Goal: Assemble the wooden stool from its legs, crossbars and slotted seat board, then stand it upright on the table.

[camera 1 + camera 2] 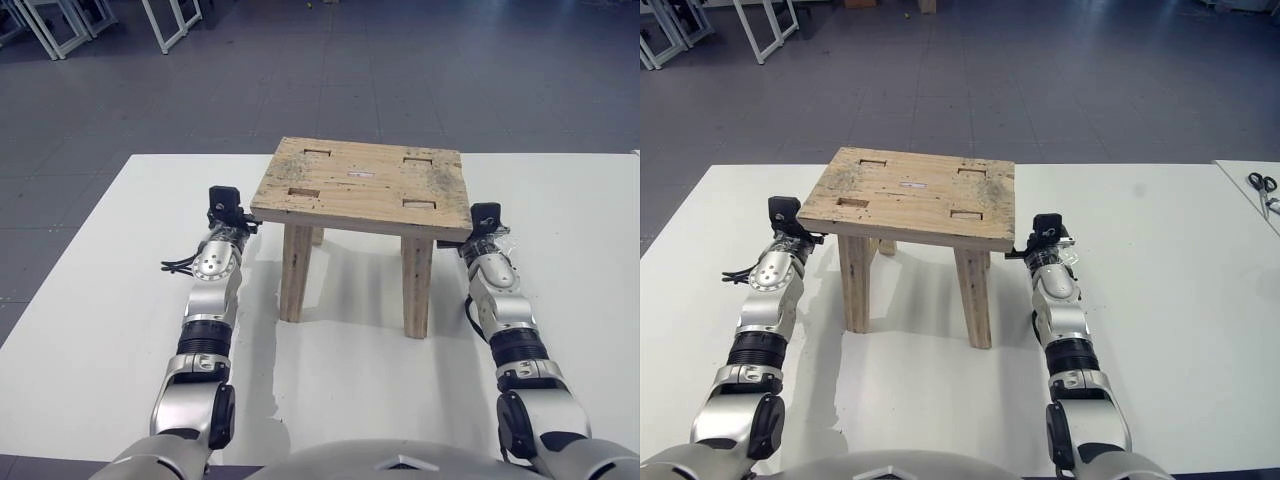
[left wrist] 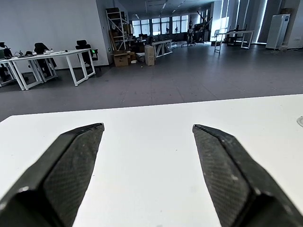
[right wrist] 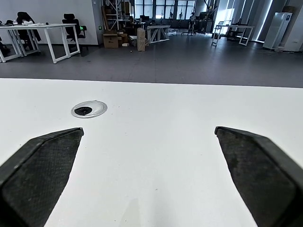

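Left eye view: the assembled stool stands upright at the middle of the white bench. The left end effector sits at its 9 o'clock and the right end effector at its 3 o'clock. Both are just beside it, fingers apart, gripping nothing.

Mid-frame, the stool's back legs mostly hide behind the seat board; scissors show only at the right edge of the right eye view.
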{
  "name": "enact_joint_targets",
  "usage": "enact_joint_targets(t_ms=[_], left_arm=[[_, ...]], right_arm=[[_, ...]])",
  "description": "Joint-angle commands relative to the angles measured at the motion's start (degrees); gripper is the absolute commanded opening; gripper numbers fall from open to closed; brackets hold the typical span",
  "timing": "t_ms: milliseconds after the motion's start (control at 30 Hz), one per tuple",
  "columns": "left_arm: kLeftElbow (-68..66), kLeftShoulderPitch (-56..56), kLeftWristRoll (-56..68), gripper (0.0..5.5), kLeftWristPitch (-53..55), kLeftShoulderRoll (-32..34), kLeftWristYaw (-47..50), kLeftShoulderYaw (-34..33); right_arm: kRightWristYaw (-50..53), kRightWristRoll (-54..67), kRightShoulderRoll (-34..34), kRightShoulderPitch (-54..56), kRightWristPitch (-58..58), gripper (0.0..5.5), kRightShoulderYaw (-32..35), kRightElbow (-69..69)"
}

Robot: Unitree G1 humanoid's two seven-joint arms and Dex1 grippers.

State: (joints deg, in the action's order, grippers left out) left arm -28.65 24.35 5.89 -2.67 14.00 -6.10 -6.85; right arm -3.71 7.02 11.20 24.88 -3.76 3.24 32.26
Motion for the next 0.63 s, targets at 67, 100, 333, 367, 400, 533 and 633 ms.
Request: enact_joint_targets(t_ms=[67, 100, 333, 367, 400, 533, 633], left_arm=[[1.46, -0.73, -0.02, 3.46, 0.84, -0.32, -1.0, 0.11], [1.71, -0.77, 0.05, 3.46, 0.93, -0.37, -0.9, 0.02], [3.68, -2.16, 0.51, 3.46, 1.91, -1.01, -0.04, -0.87], [3.8, -2.59, 0.21, 3.46, 2.1, -0.91, 0.15, -0.83], [4.01, -3.03, 0.02, 3.46, 2.25, -0.83, 0.25, -0.83], [4.87, -3.72, -0.31, 3.46, 2.81, -0.66, 0.26, -0.79], [5.3, -3.68, -0.35, 3.46, 3.18, -0.71, 0.06, -0.75]], right_arm=[[1.93, -1.35, -1.38, 1.41, -0.47, 5.12, 0.7, 0.33], [2.02, -1.46, -1.48, 1.5, -0.48, 5.12, 0.77, 0.25], [2.6, -2.38, -2.56, -0.49, -0.14, 5.12, 0.88, -1.6], [2.73, -2.6, -2.68, -0.81, 0.09, 5.12, 0.87, -1.92], [2.83, -2.8, -2.83, -1.1, 0.35, 5.12, 0.91, -2.26], [3.26, -3.28, -2.73, -1.78, 0.97, 5.12, 1.12, -2.88], [3.6, -3.43, -2.6, -1.96, 1.19, 5.12, 1.36, -3.14]])
